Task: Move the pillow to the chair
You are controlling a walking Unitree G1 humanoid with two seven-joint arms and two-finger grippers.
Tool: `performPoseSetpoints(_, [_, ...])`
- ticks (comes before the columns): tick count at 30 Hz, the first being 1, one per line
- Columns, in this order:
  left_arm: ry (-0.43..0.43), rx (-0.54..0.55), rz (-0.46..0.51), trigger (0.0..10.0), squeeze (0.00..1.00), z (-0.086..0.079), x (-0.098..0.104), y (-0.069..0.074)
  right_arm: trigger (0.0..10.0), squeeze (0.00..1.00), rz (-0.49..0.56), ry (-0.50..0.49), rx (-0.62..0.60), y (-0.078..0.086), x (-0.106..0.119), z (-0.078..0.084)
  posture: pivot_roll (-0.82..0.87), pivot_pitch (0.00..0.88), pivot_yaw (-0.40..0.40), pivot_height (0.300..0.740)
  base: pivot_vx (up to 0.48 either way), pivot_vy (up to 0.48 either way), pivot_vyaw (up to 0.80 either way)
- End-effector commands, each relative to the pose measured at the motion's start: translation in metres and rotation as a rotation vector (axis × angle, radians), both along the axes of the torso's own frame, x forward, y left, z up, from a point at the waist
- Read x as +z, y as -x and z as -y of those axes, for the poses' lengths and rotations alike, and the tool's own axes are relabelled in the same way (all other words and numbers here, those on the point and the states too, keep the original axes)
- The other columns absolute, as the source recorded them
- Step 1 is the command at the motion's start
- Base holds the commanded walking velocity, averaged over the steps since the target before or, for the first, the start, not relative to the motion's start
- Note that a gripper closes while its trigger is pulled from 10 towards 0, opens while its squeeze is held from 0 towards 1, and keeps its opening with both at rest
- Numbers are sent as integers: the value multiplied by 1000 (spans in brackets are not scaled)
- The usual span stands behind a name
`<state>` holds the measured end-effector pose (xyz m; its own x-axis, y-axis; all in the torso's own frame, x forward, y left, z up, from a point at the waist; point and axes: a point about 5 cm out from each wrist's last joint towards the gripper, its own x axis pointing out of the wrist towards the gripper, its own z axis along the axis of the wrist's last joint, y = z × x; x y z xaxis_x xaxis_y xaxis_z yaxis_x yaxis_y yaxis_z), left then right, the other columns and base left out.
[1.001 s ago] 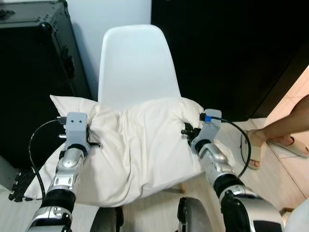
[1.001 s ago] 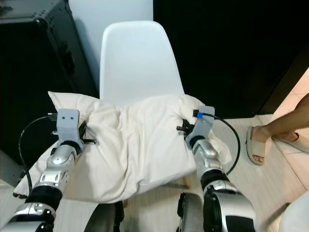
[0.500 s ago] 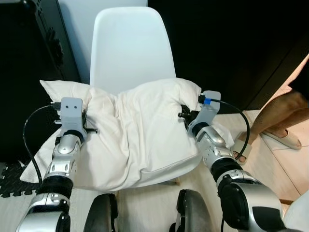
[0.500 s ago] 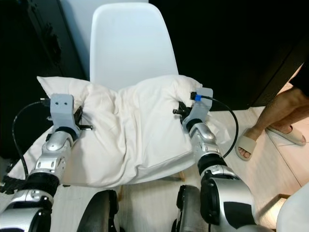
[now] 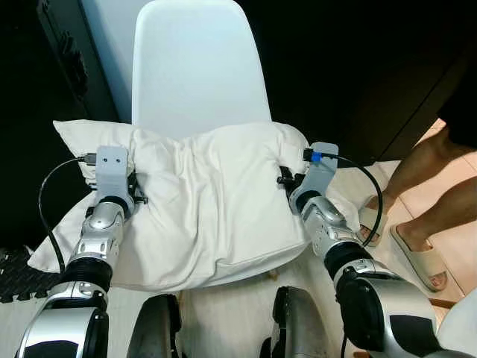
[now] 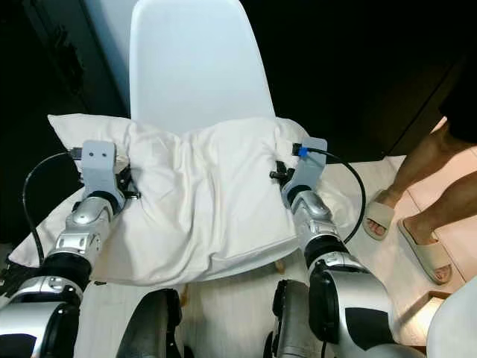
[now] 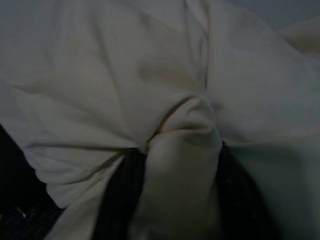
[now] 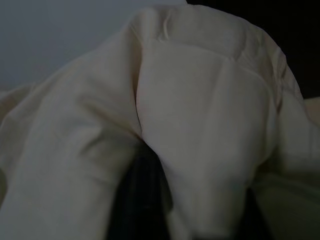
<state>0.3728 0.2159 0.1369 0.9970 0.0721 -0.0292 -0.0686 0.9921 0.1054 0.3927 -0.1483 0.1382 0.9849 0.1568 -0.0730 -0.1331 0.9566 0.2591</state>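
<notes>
A big cream pillow (image 5: 209, 201) stretches between my two arms, over the seat of a white plastic chair (image 5: 197, 67) whose back rises behind it. My left gripper (image 5: 136, 181) is shut on a bunched fold at the pillow's left side. My right gripper (image 5: 287, 179) is shut on a fold at its right side. In the left wrist view a ridge of pillow cloth (image 7: 182, 165) sits pinched between the black fingers (image 7: 122, 195). The right wrist view has another fold of pillow (image 8: 200, 150) clamped between dark fingers (image 8: 137, 200).
A black case (image 5: 37, 89) stands to the left of the chair, and a dark cabinet (image 5: 358, 67) is behind it on the right. A person's legs in beige slippers (image 5: 421, 261) stand on the tiled floor at the right. My own legs (image 5: 298, 328) are below.
The camera has moved closer and tilted down, so the chair sits higher and nearer. The pillow rests further over the seat. The person at the right has stepped, with both feet now in view.
</notes>
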Motion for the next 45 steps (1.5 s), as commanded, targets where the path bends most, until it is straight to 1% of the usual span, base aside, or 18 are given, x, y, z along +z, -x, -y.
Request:
performPoseSetpoints(1, [31, -45, -51, 10000, 1000, 12, -11, 0, 10000, 1000, -11, -28, 34, 0, 0, -8, 54, 260, -81, 557, 0, 0, 0])
performPoseSetpoints(12, [84, -6, 12, 10000, 1000, 4, -6, 6, 10000, 1000, 40, -81, 23, -3, 9, -4, 59, 233, -77, 557, 0, 0, 0])
performPoseSetpoints(16, [96, 54, 54, 10000, 1000, -11, -7, 21, 10000, 1000, 76, -103, -13, -5, 16, 3, 65, 206, -71, 557, 0, 0, 0])
performPoseSetpoints(19, [85, 103, 76, 10000, 1000, -21, -7, 33, 10000, 1000, 74, -61, -80, -6, 18, 13, 68, 192, -69, 557, 0, 0, 0])
performPoseSetpoints(20, [79, 127, 94, 10000, 1000, -25, -6, 39, 10000, 31, 77, -51, -122, -6, 20, 21, 71, 187, -69, 557, 0, 0, 0])
performPoseSetpoints(21, [72, 147, 114, 10000, 1000, -29, -4, 44, 10000, 0, 87, -51, -158, -6, 22, 28, 71, 184, -68, 557, 0, 0, 0])
performPoseSetpoints(22, [72, 166, 137, 10000, 1000, -31, -2, 49, 10000, 0, 105, -61, -185, -6, 25, 34, 71, 177, -66, 557, 0, 0, 0])
performPoseSetpoints(23, [89, 178, 165, 10000, 776, -33, 0, 55, 10000, 0, 131, -77, -206, -6, 29, 40, 69, 172, -65, 557, 0, 0, 0])
performPoseSetpoints(24, [96, 188, 199, 10000, 0, -36, 4, 61, 10000, 0, 156, -109, -220, -5, 33, 45, 67, 167, -63, 557, 0, 0, 0])
performPoseSetpoints(27, [113, 199, 231, 10000, 0, -38, 7, 66, 10000, 0, 179, -135, -227, -5, 36, 49, 65, 162, -61, 557, 0, 0, 0])
performPoseSetpoints(30, [145, 261, 332, 10000, 0, -48, 20, 81, 10000, 0, 245, -206, -235, -4, 44, 56, 61, 158, -57, 557, 0, 0, 0])
performPoseSetpoints(33, [153, 297, 390, 10000, 0, -51, 31, 84, 10000, 0, 257, -261, -232, -4, 46, 58, 59, 155, -56, 557, 0, 0, 0])
performPoseSetpoints(37, [50, 316, 418, 10000, 0, -51, 45, 79, 10000, 0, 260, -285, -183, -5, 44, 49, 57, 149, -56, 557, 0, 0, 0])
performPoseSetpoints(39, [50, 316, 418, 10000, 0, -51, 45, 79, 10000, 0, 260, -285, -183, -5, 44, 49, 57, 149, -56, 557, 0, 0, 0])
performPoseSetpoints(41, [-67, 231, 338, 10000, 0, -38, 46, 64, 10000, 0, 232, -222, -141, -4, 38, 40, 64, 144, -56, 557, 0, 0, 0])
performPoseSetpoints(43, [-88, 168, 299, 10000, 0, -27, 44, 56, 10000, 0, 225, -189, -114, -3, 34, 34, 62, 139, -53, 557, 0, 0, 0])
performPoseSetpoints(44, [-38, 106, 272, 10000, 0, -14, 41, 48, 10000, 0, 225, -169, -79, -1, 29, 27, 56, 134, -50, 557, 0, 0, 0])
performPoseSetpoints(45, [112, 14, 253, 10000, 0, 9, 38, 41, 10000, 0, 225, -150, -23, 4, 20, 15, 44, 123, -40, 557, 0, 0, 0])
